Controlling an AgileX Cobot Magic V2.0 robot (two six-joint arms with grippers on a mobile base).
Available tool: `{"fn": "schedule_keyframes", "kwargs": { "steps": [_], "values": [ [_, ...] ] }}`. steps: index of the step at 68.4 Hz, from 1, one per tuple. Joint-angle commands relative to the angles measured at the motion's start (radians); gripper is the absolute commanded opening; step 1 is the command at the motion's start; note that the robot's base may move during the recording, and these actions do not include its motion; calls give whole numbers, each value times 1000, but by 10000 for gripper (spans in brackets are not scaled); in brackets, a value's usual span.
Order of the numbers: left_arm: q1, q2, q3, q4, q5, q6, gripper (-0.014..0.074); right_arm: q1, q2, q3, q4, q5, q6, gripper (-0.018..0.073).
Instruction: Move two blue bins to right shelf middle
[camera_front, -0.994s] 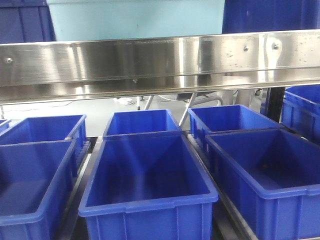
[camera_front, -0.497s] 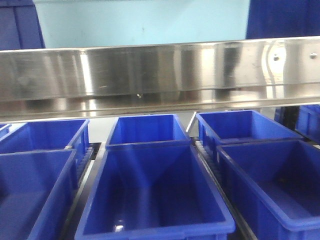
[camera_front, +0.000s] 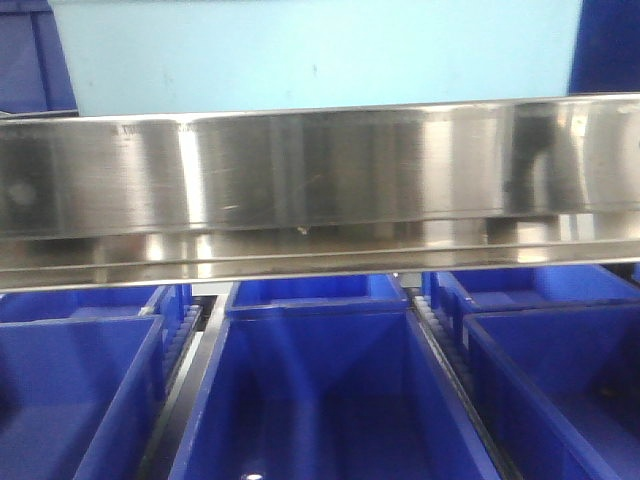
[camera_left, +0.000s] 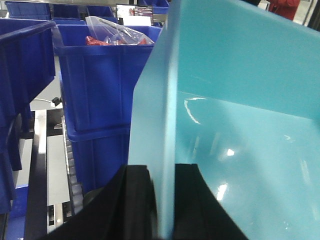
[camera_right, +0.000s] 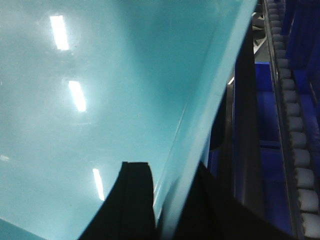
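1. since a second ago the steel rail (camera_front: 320, 180) has grown to fill the front view, with the pale blue bin (camera_front: 315, 50) held above it.
2. left gripper (camera_left: 161, 172) and right gripper (camera_right: 167, 170) each pinch a side wall.
3. it looks stiff, light and slick, so grip at the rim.

Front view: light-blue bin (camera_front: 315, 55), quantity one; steel shelf rail (camera_front: 320, 175), quantity one; dark-blue bins (camera_front: 320, 400) below the rail, quantity six, three columns of two; wrist views: tools, quantity two, left tool (camera_left: 162, 172) and right tool (camera_right: 167, 170); clear bag (camera_left: 112, 30), quantity one.
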Motion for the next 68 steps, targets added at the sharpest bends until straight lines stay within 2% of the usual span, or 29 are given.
{"fn": "schedule_keyframes", "kwargs": {
  "steps": [1, 68],
  "values": [
    [0, -18, -10, -17, -81, -16, -111, -1, -13, -9, -12, -10, -36, -151],
    [0, -18, -10, -17, -81, -16, -111, -1, -13, -9, -12, -10, -36, -151]
  ]
}}
